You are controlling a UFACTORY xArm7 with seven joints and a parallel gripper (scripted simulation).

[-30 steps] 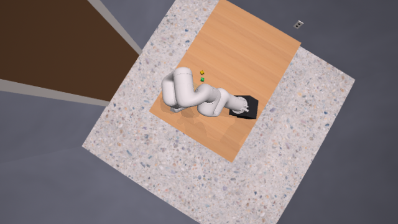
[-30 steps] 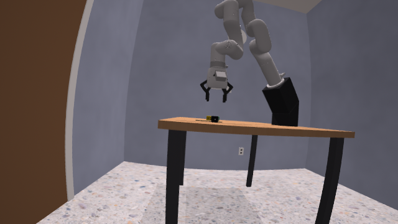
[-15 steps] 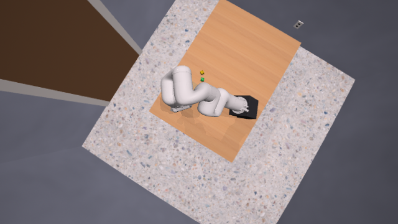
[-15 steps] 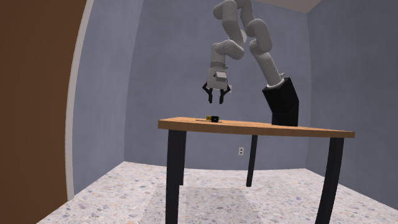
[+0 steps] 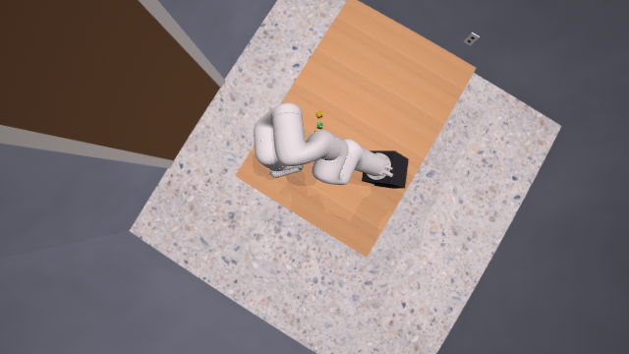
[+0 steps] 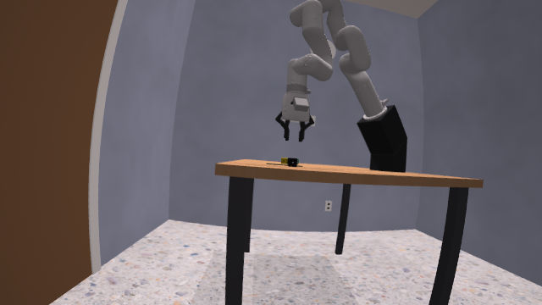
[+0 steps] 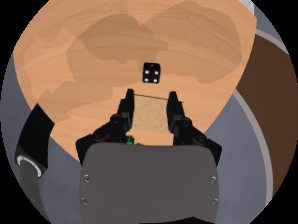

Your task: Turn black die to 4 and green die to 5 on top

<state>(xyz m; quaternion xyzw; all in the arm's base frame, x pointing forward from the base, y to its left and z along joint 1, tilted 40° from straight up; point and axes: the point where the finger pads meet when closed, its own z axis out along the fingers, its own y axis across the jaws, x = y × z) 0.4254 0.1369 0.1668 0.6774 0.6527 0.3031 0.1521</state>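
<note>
Gripper [image 6: 294, 140] [image 7: 151, 98] half open, empty; I'd centre over black die [image 6: 292, 162] [image 7: 151, 73], pinch squarely, carry level onto mat [image 6: 273, 163] [image 7: 151, 115], four up

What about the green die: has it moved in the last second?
No: in the top view, the green die keeps its place against the table.
</note>
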